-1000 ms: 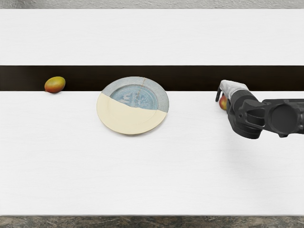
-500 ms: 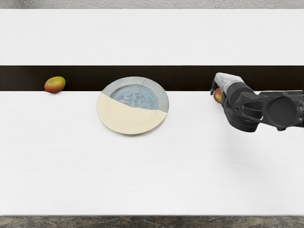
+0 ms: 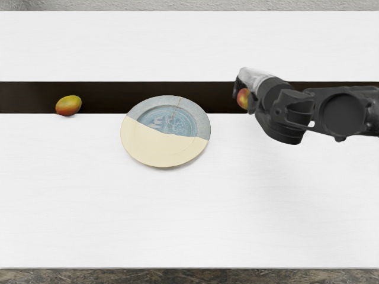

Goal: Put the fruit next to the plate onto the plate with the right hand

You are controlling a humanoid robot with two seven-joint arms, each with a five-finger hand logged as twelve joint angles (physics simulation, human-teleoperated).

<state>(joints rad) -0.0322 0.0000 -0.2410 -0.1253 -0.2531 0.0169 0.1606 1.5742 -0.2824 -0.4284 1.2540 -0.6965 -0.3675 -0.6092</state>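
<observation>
Scanning from far left of right hand (image 3: 256,89): we see second fruit (image 3: 68,105) well beyond plate (image 3: 157,148). Plate lies left of hand, slightly nearer us. Held fruit (image 3: 242,99) sits at hand's left edge, fingers clamped round it, apart from plate. We judge leftward carry next; fruit's long axis hidden.

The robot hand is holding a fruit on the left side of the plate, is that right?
No. The head view shows the right robot hand holding the fruit on the right side of the plate; the other fruit lies alone on the left.
</observation>
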